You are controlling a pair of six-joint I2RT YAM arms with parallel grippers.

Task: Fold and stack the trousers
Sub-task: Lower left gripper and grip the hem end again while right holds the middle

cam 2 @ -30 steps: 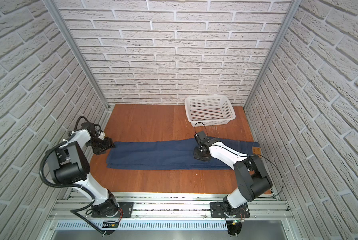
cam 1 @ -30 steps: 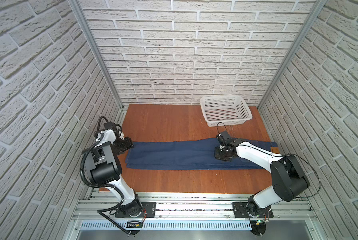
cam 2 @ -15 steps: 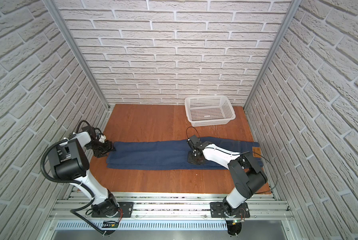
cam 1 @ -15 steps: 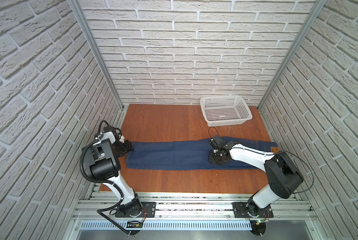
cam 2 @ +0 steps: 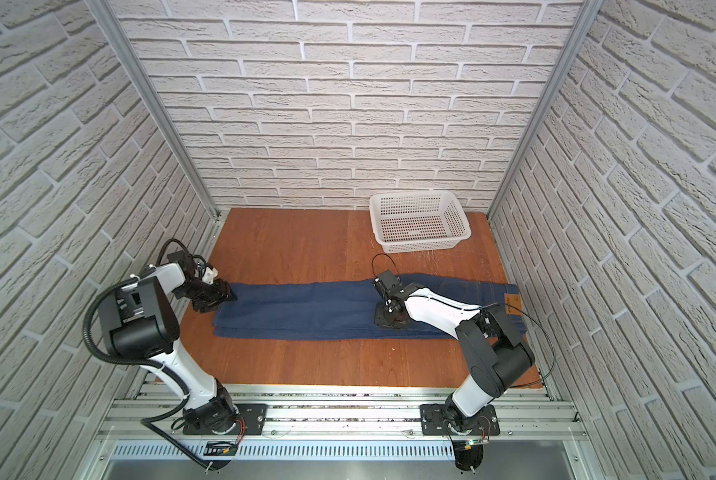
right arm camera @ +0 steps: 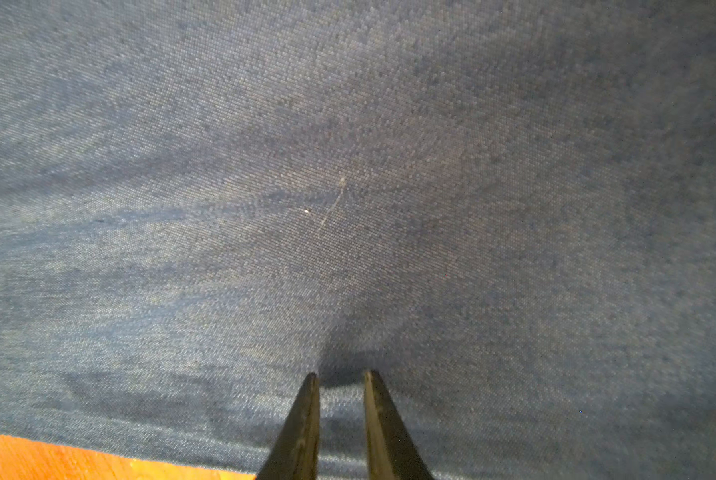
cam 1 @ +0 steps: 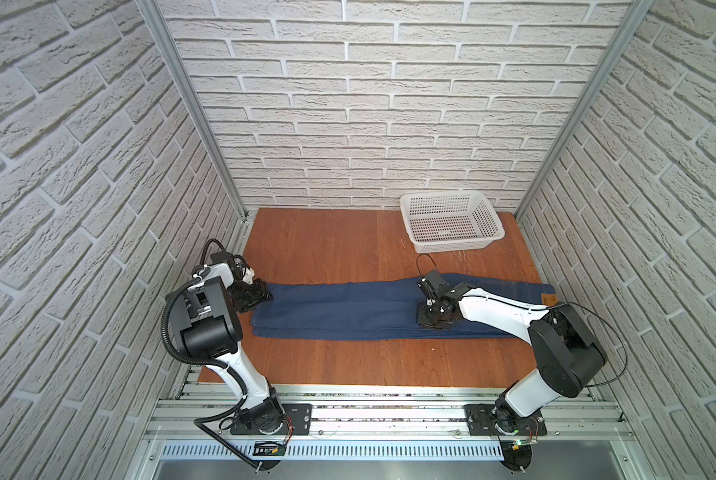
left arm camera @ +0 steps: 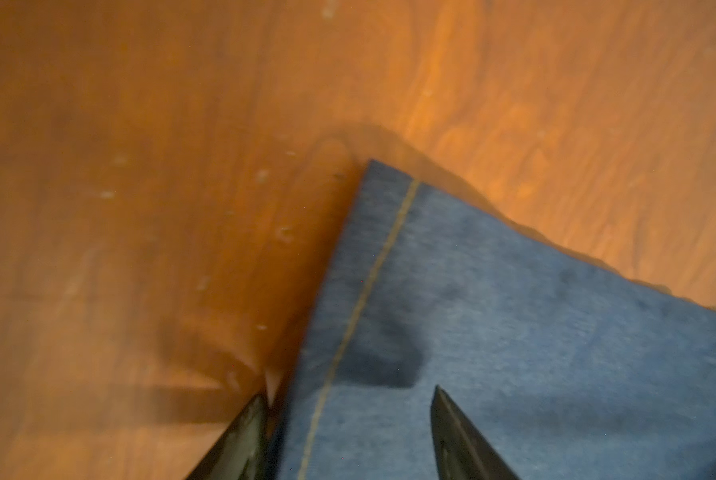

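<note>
At nine o'clock left gripper (left arm camera: 348,392), released, straddles trousers (cam 1: 339,307) hem; toward three right gripper (right arm camera: 341,373) presses denim; grasp: cannot tell

The trousers (cam 1: 348,307) were matt, dark blue denim, the weave coarse and grainy up close, with tan thread stitching (left arm camera: 364,286) along the hem. The desk (cam 1: 327,245) beneath was reddish-brown wood with visible grain and a soft sheen. A basket (cam 1: 460,248) of white perforated plastic looked smooth. The walls (cam 1: 368,104) bore a rough, matt white brick texture, and the base rails (cam 1: 368,409) were dull silver metal. The arms (cam 1: 493,309) wore glossy white and matt black casings.
</note>
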